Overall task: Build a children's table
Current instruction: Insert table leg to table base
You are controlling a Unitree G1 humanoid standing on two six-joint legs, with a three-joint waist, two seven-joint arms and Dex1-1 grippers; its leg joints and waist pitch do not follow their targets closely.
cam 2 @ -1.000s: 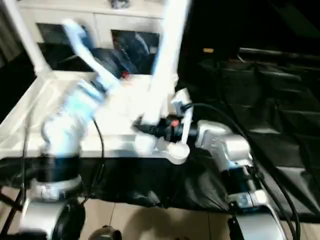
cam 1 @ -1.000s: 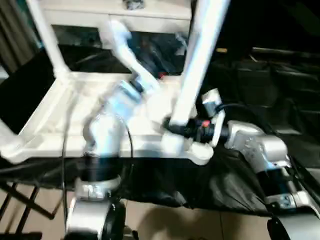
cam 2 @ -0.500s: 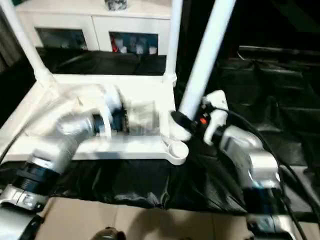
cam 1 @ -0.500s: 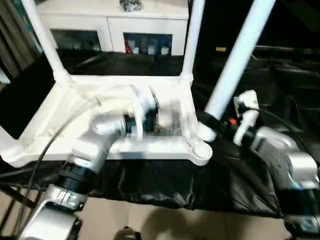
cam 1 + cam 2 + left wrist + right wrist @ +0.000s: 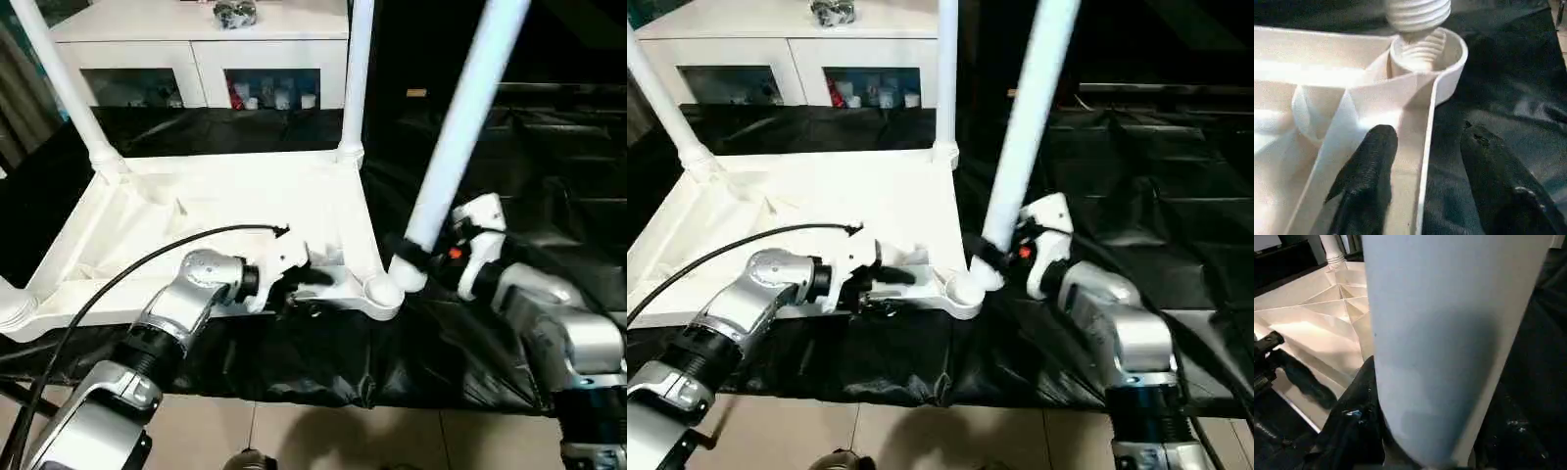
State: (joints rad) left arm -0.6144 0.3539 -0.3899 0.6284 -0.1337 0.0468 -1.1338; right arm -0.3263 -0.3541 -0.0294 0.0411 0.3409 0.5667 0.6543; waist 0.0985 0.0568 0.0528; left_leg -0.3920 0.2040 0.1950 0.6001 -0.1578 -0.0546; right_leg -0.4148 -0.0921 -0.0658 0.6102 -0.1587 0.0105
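Here the right gripper [image 5: 416, 262], clamped on the leg [image 5: 456, 137], holds its threaded end just above the corner socket [image 5: 1425, 51], long axis tilted toward 1 o'clock; left gripper [image 5: 1422, 161] straddles the tabletop's rim [image 5: 1427, 127].

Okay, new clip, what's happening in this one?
A robot is putting a white children's table together. The tabletop lies upside down on black cloth, with two far legs already upright. The right gripper holds another leg, its threaded end hovering at the near corner socket, not yet screwed in. The left gripper straddles the tabletop's near rim beside that corner, one finger on each side.
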